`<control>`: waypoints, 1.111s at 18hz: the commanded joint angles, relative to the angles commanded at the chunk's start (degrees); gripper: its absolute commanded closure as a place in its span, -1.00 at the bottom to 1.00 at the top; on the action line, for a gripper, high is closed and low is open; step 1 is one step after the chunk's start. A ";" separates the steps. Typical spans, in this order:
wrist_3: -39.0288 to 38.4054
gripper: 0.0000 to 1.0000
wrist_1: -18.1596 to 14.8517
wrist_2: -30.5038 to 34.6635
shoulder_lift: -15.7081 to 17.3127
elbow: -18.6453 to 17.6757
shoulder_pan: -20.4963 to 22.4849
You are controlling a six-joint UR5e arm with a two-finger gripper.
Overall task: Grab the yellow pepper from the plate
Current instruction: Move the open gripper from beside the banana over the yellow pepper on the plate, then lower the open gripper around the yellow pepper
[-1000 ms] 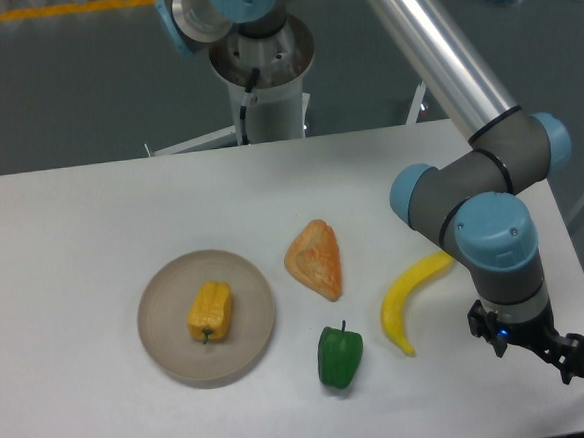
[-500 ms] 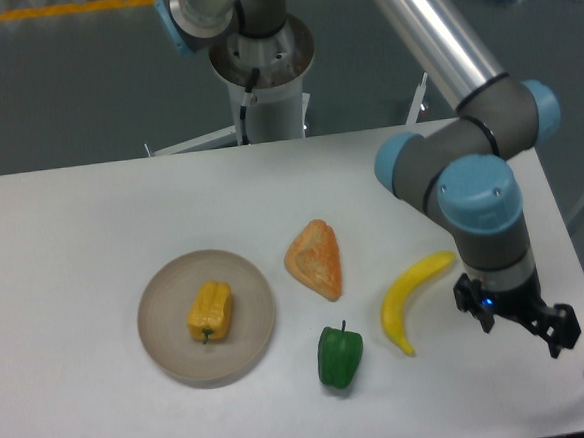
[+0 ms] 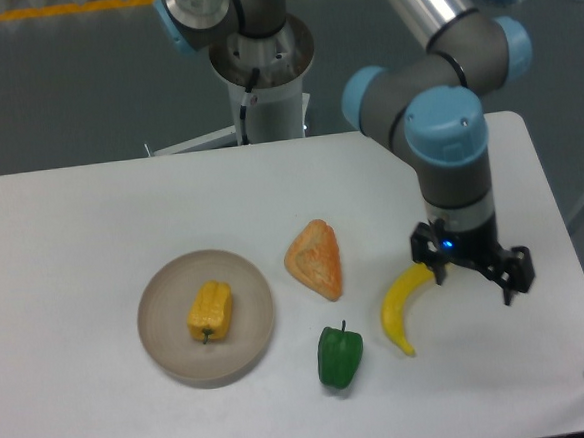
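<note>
The yellow pepper (image 3: 209, 311) lies on its side in the middle of the round beige-grey plate (image 3: 167, 346) at the left front of the white table. My gripper (image 3: 474, 277) hangs far to the right of the plate, above the table beside the banana's upper end. Its fingers (image 3: 508, 276) are spread apart and hold nothing.
A yellow banana (image 3: 405, 303) lies just left of the gripper. A green bell pepper (image 3: 340, 356) stands at the front centre. An orange triangular pastry (image 3: 316, 259) lies between plate and banana. The robot base (image 3: 261, 71) stands behind the table's far edge.
The arm has swung left and back from the table's right front corner; the gripper now sits higher in the view, next to the banana. The objects have not moved.
</note>
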 joint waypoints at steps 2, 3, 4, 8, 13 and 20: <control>-6.86 -1.00 0.26 -2.63 3.08 -3.78 -2.11; -9.67 -1.00 0.26 -4.21 4.13 -5.01 -2.81; -13.35 -1.00 0.44 -7.01 5.36 -6.51 -3.60; -23.30 -1.00 0.70 -10.20 6.08 -9.15 -8.16; -31.93 -1.00 7.10 -10.29 3.53 -11.96 -15.11; -33.08 -1.00 10.90 -9.50 0.02 -14.43 -19.51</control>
